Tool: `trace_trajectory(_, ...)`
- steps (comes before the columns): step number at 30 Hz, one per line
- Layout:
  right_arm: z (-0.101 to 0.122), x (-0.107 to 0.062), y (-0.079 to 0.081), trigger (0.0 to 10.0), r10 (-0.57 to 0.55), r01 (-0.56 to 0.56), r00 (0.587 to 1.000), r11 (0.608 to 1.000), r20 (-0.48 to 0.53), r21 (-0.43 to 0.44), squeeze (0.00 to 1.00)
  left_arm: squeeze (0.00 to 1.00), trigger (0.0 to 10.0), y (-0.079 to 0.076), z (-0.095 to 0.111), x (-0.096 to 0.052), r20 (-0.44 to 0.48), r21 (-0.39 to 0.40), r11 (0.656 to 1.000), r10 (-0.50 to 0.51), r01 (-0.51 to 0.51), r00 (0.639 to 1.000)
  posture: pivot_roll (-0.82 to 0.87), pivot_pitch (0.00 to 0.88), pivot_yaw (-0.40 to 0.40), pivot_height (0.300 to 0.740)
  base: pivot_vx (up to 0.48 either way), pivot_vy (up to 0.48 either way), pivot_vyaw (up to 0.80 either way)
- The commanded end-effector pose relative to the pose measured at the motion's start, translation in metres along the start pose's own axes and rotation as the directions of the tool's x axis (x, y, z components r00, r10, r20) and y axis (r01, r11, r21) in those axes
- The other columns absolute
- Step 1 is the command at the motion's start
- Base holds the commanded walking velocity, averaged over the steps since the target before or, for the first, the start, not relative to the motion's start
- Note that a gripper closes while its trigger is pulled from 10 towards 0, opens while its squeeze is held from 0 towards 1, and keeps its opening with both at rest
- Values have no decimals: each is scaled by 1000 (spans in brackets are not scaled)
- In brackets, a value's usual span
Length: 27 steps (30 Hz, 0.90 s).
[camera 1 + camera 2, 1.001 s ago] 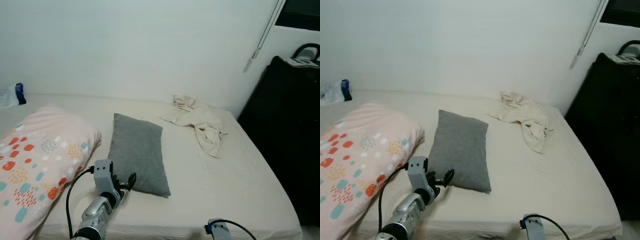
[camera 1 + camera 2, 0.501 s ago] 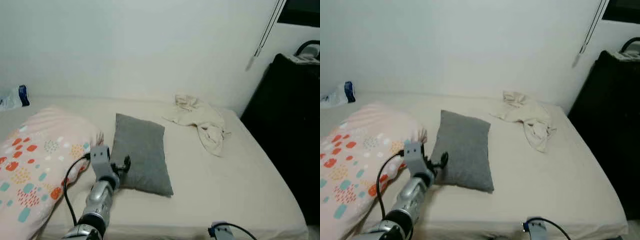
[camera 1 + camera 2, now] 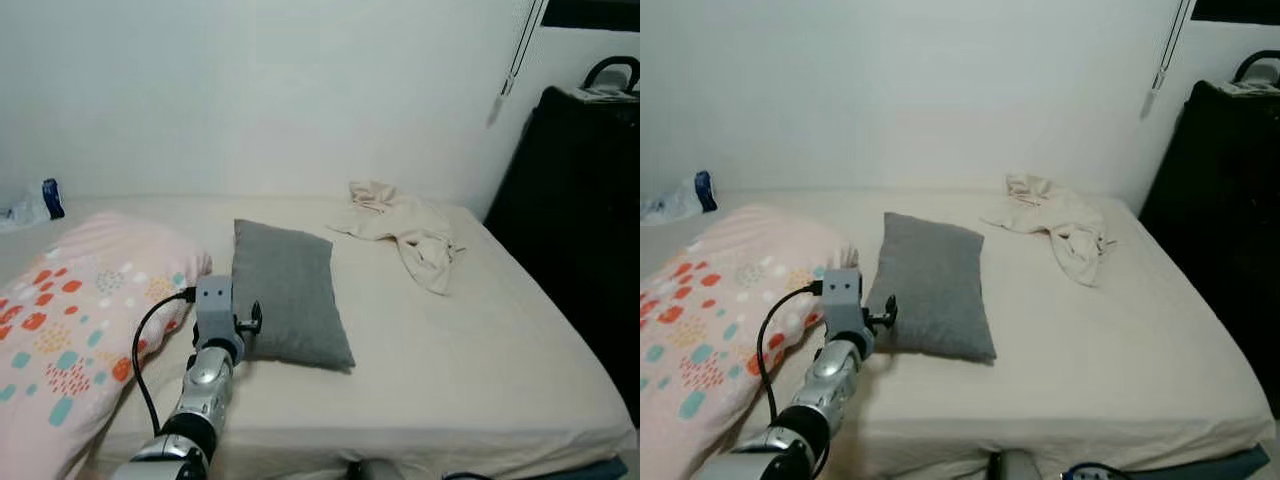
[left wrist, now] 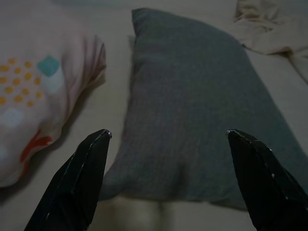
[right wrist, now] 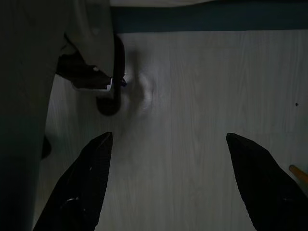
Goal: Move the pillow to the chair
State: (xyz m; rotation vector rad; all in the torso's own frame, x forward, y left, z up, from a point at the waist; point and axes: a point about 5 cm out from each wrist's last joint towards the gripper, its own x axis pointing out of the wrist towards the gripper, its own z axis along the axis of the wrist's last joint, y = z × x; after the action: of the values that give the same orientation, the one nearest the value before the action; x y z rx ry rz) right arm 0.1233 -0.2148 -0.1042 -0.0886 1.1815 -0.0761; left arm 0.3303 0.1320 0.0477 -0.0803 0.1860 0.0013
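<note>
A grey pillow (image 3: pixel 285 290) lies flat in the middle of the bed (image 3: pixel 480 360). My left gripper (image 3: pixel 250 320) reaches over the bed's front part, at the pillow's near left edge. In the left wrist view this gripper (image 4: pixel 168 132) is open wide, with the grey pillow (image 4: pixel 192 110) just ahead of its fingertips and nothing between them. My right gripper (image 5: pixel 168 136) hangs low and open, pointing down at a pale wooden floor (image 5: pixel 202 120).
A large pink pillow with coloured spots (image 3: pixel 80 330) lies on the left, close beside the left arm. A crumpled beige cloth (image 3: pixel 405 225) sits at the far right of the bed. A tall black bulky object (image 3: pixel 580 200) stands right of the bed. A crumpled plastic wrapper (image 3: pixel 35 200) lies far left.
My left gripper has moved forward and up to the grey pillow's near left edge. The head camera has shifted, so the whole picture sits differently.
</note>
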Motion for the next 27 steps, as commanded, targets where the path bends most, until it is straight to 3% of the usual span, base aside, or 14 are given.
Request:
trace_trajectory(1, -1, 1, 29, 10000, 96, -96, 995, 995, -2, 22, 0, 0, 10000, -9, 3, 3, -10, 20, 999, -30, 30, 999, 2, 8, 32, 621, 0, 0, 0)
trace_trajectory(6, 4, 1, 38, 10000, 123, -123, 992, 992, 22, -4, 0, 0, 10000, -31, 10, 9, -34, 0, 993, -115, 116, 993, -11, 36, 53, 621, 0, 0, 0)
trace_trajectory(14, 25, 1, 44, 10000, 149, -148, 983, 989, 111, -13, 0, 0, 10000, -48, 18, 11, -26, -105, 975, -197, 194, 980, -11, 43, 51, 621, 0, 0, 0)
trace_trajectory(17, 50, 2, 18, 10000, -35, 45, 984, 998, 173, -51, 0, 0, 10000, -55, 15, 8, -24, -139, 956, -263, 257, 965, -6, 42, 48, 621, 0, 0, 0)
trace_trajectory(18, 64, 0, -8, 10000, -190, 201, 964, 979, 184, -40, 0, 0, 10000, -55, 10, 5, -32, -143, 950, -286, 279, 958, -4, 42, 46, 621, 0, 0, 0)
trace_trajectory(19, 64, 0, -8, 10000, -190, 201, 964, 979, 184, -40, 0, 0, 10000, -55, 10, 5, -32, -143, 950, -286, 279, 958, -4, 42, 46, 621, 0, 0, 0)
trace_trajectory(20, 76, -4, -30, 10000, -311, 316, 933, 949, 183, 5, 0, 0, 10000, -55, 4, 2, -44, -145, 944, -304, 295, 952, -2, 43, 44, 621, 0, 0, 0)
trace_trajectory(23, 80, -5, -36, 10000, -341, 344, 922, 939, 181, 14, 0, 0, 10000, -54, 3, 1, -49, -145, 943, -309, 300, 950, -2, 42, 43, 621, 0, 0, 0)
trace_trajectory(27, 102, -10, -51, 10000, -381, 375, 909, 924, 167, 68, 0, 0, 10000, -49, -6, -3, -70, -123, 944, -315, 306, 946, 6, 43, 34, 621, 0, 0, 0)
